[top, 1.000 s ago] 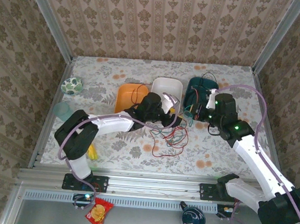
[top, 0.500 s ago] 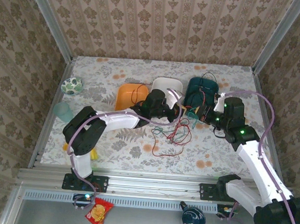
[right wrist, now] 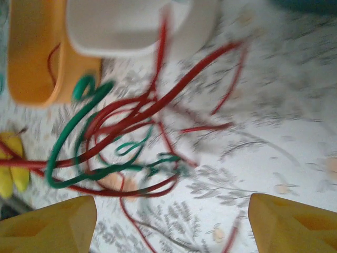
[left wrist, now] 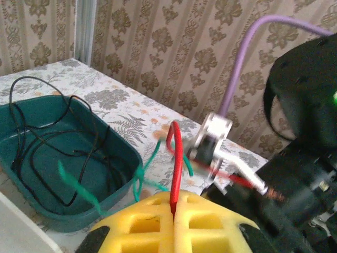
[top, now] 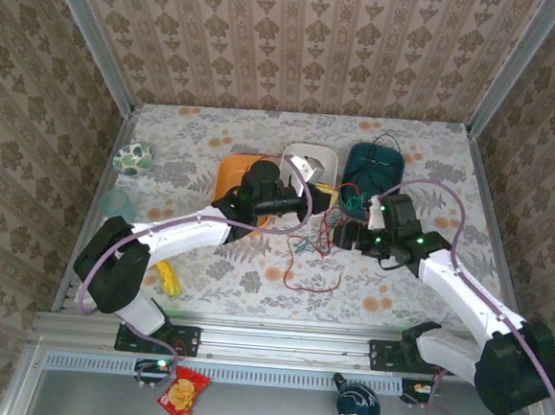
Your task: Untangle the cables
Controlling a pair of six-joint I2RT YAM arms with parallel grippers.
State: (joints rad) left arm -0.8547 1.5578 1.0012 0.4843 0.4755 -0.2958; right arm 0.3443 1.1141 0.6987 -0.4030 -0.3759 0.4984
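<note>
left pincer (left wrist: 173, 206) tight on red cable (left wrist: 177, 158)

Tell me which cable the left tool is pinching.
The red cable, clamped in the left tool; the green cable hangs free beside it, the black cable lies in the teal tray.

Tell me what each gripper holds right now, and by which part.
The left gripper pinches the red cable between its shut pads, just below a tight bend in it. The right gripper is open and holds nothing.
</note>
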